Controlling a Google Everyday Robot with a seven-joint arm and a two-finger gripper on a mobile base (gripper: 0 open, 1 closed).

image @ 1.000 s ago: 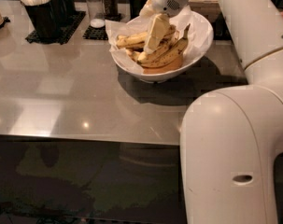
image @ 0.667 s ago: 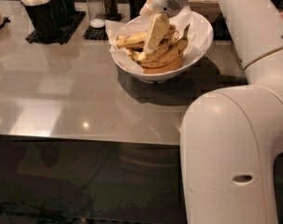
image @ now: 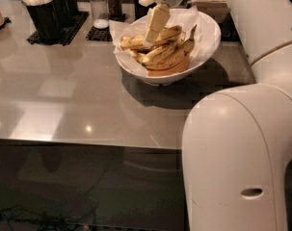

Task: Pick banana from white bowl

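Note:
The white bowl (image: 209,38) stands on the grey table at the back, lined with crinkled white paper. Several ripe yellow bananas (image: 167,53) with brown speckles lie piled in it. My gripper (image: 152,32) hangs from the white arm over the left part of the bowl. It points down, and its tip sits at the top of the banana pile. It is open and holds no banana.
Black holders with white sticks (image: 42,11) and shakers (image: 98,6) on black mats stand at the table's back left. My large white arm and body (image: 242,153) fill the right side. The table's front edge (image: 87,141) runs across the middle.
The gripper has moved a little up and to the left over the bowl. The bananas and bowl look unchanged.

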